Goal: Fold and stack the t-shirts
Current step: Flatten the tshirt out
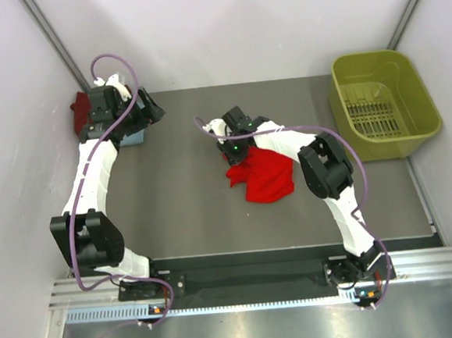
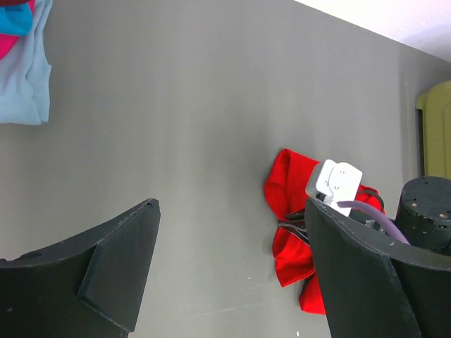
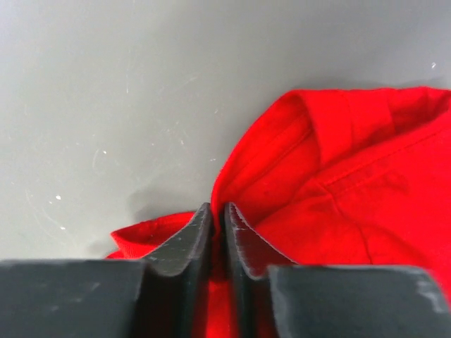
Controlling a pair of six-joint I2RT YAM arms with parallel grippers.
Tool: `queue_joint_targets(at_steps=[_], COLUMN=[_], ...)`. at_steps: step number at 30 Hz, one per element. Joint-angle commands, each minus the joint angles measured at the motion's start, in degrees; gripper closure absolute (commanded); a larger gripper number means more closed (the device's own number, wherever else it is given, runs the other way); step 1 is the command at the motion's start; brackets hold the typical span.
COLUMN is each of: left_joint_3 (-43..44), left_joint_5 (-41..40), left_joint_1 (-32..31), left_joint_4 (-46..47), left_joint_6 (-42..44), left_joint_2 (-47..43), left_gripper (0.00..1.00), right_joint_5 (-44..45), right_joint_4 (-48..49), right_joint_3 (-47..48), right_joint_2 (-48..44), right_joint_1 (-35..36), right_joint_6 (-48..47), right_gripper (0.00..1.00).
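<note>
Right wrist view: the right gripper [image 3: 218,224] is pinched tight on a fold of the red t-shirt [image 3: 352,190] — crumpled and creased, heaped mid-way across the table [image 1: 181,196]. The left gripper [image 2: 231,208] hangs wide open near the pale blue shirt [image 2: 25,77].

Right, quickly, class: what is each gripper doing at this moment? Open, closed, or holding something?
Left gripper: open, holding nothing.
Right gripper: closed on a fold of the red t-shirt.
</note>
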Motion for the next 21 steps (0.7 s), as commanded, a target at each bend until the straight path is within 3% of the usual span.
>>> queue_joint_targets(at_steps=[1, 3, 15, 21], left_joint_3=[0.6, 0.6, -0.1, 0.52], left_joint_5=[1.47, 1.55, 1.91, 2.78], left_joint_1=[0.35, 0.35, 0.27, 0.27], left_joint_4=[3.56, 3.74, 4.53, 4.79], left_joint_6=[-1.05, -1.14, -2.37, -2.73], left_joint_2=[-0.72, -0.54, 0.16, 0.95], left_gripper=[0.12, 0.12, 0.13, 0.14], right_joint_5=[0.54, 1.87, 4.86, 9.33], right_joint_4=[0.86, 1.39, 3.33, 6.14], right_joint_3=[2.53, 4.45, 25.89, 27.94], right_joint_2=[-1.63, -2.94, -12.61, -18.06], right_joint_1=[0.63, 0.54, -1.83, -2.88], right_joint_6=[-0.46, -0.54, -3.19, -3.0], right_gripper=[0.96, 1.0, 1.0, 1.0])
